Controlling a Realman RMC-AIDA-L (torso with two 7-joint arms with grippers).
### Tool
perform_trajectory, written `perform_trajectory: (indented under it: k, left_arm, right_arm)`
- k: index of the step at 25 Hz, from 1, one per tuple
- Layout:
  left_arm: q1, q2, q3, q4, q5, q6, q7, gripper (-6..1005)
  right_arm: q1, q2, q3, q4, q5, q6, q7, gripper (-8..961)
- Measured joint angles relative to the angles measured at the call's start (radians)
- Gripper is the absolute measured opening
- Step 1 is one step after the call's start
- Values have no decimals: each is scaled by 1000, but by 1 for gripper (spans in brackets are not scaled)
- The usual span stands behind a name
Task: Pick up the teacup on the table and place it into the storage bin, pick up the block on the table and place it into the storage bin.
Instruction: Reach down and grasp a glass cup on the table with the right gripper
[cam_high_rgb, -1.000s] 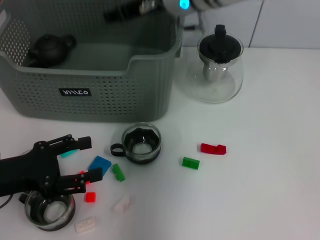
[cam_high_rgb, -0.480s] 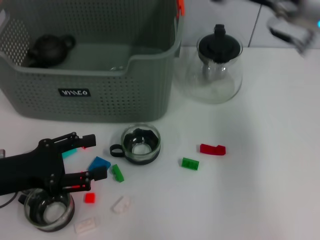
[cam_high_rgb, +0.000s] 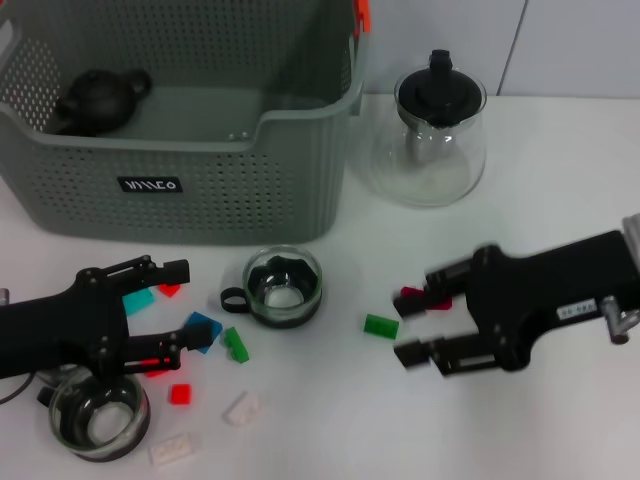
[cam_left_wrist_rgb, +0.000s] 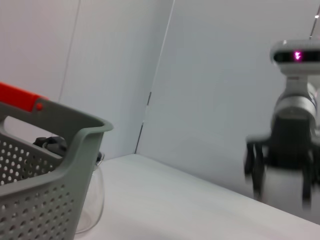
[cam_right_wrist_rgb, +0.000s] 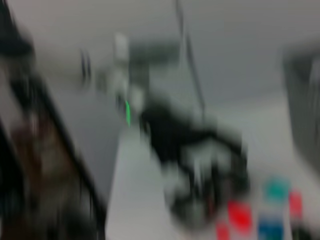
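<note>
R gripper (cam_high_rgb: 418, 322): jaws wide apart, empty, over red block (cam_high_rgb: 412, 294). L gripper (cam_high_rgb: 180, 310): spread, empty. Storage bin (cam_high_rgb: 200, 190): black teapot (cam_high_rgb: 100, 95) inside.

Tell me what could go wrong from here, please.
1. The open right gripper is high up, with one finger over the red block and the other near the green block; lowering it here may knock one away.
2. The open left gripper hangs over several crowded blocks, near a teacup, so it may scatter them.

Grey-green perforated storage bin (cam_high_rgb: 200, 190) at table's rear; glass teacup (cam_high_rgb: 283, 287) upright just before it, small coloured blocks (cam_high_rgb: 381, 326) scattered nearby
</note>
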Motion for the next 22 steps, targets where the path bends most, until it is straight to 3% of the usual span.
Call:
perform_trajectory:
  k: [3, 11, 17, 22]
  left_arm:
    - [4, 0, 0, 6, 7, -5, -3, 874]
    - [55, 17, 6, 106, 48, 60, -12, 874]
    - [82, 23, -13, 152, 42, 85, -16, 873]
    - [76, 19, -16, 138, 42, 75, -14, 873]
  right_arm:
    - [65, 4, -68, -75, -160, -2, 135, 524]
    - [292, 16, -224, -72, -339, 25, 236, 518]
    - [358, 28, -353, -56, -377, 126, 255, 513]
    - [367, 30, -509, -56, -350, 313, 255, 510]
